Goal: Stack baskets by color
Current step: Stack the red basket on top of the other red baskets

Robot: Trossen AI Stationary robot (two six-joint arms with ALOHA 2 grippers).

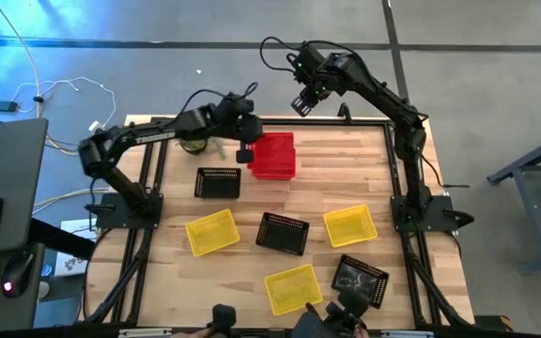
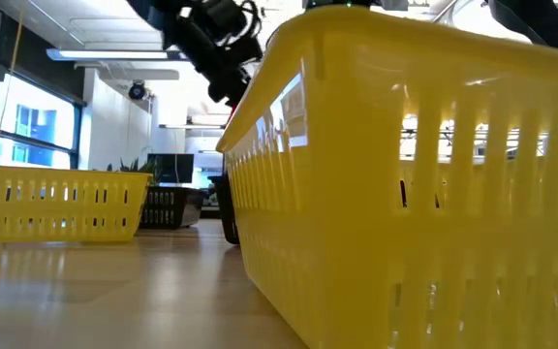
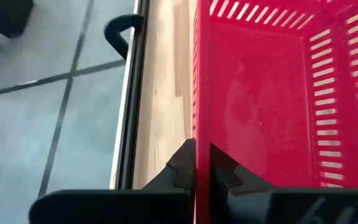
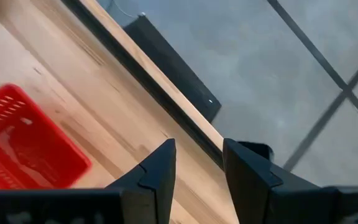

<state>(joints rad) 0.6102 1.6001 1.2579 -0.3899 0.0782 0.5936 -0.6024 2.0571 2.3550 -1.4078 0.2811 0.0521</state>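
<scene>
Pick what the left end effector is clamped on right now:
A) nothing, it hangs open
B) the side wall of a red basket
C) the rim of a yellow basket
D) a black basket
B: in the left wrist view the left end effector is pinched shut on the wall of the red basket.

From table height one yellow basket (image 2: pixel 424 184) fills the view, hiding the red baskets (image 1: pixel 273 155); how many are stacked is unclear

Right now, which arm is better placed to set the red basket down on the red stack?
Left. Its claw is shut on the red basket wall at the table's far edge. The right claw hangs open, off the far edge, holding nothing.
</scene>
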